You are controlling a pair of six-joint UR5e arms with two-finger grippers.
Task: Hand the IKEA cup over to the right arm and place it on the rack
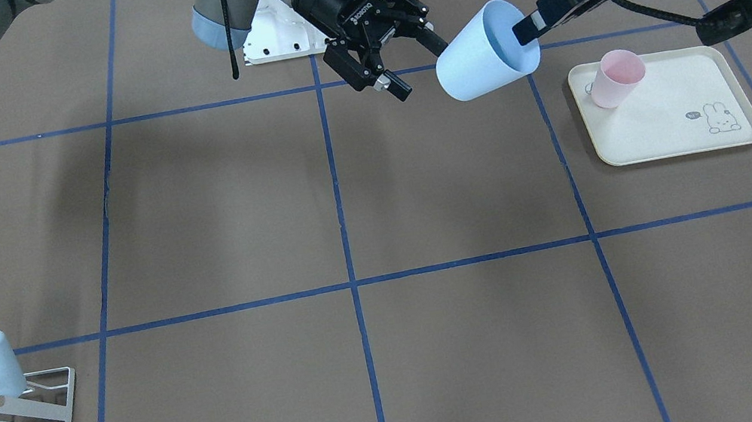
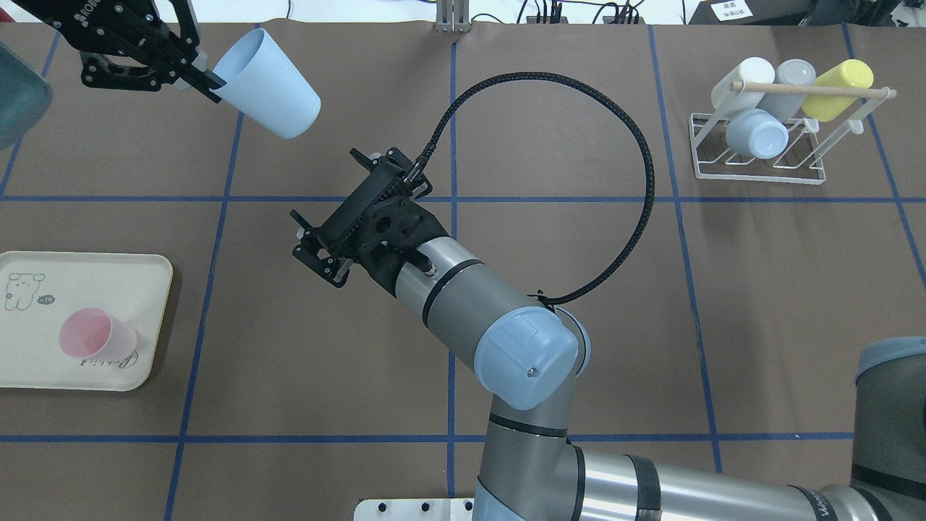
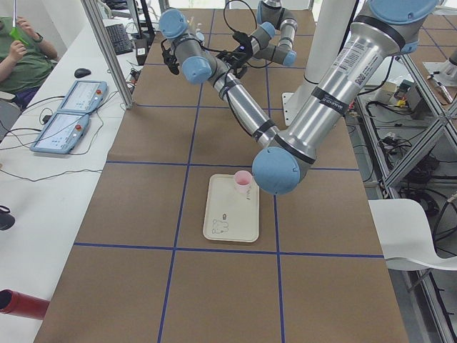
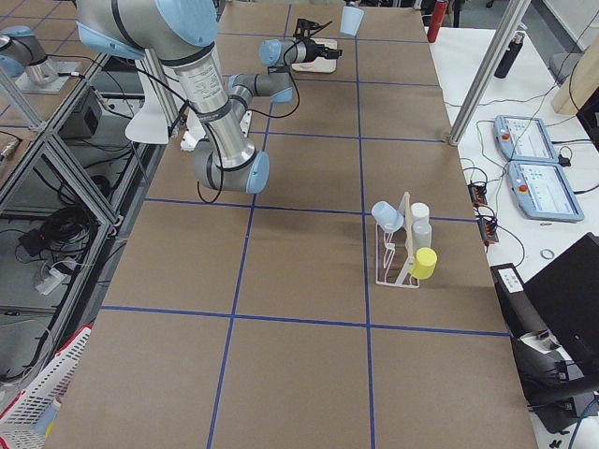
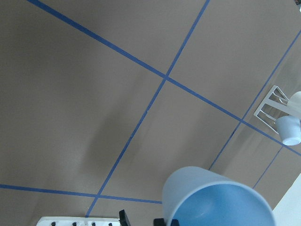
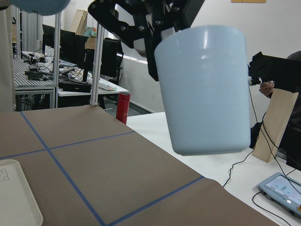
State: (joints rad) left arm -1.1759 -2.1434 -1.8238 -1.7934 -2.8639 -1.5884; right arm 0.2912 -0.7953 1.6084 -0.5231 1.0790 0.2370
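While cups (image 2: pixel 757 134) crowd the rack (image 2: pixel 756 178), the tray (image 2: pixel 94 269) holds another.

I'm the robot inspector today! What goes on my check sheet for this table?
Surface: brown table with blue tape lines; no spills seen.
Job's things: light blue cup is in the air, tilted; rack holds four cups.
Clutter: pink cup stands on the rabbit tray.
Grippers: left gripper fingers pinch the cup's rim; right gripper is open beside the cup's base.
Cables: black cable loops over the table from the right wrist.
Surroundings: person at a side table with two control tablets.
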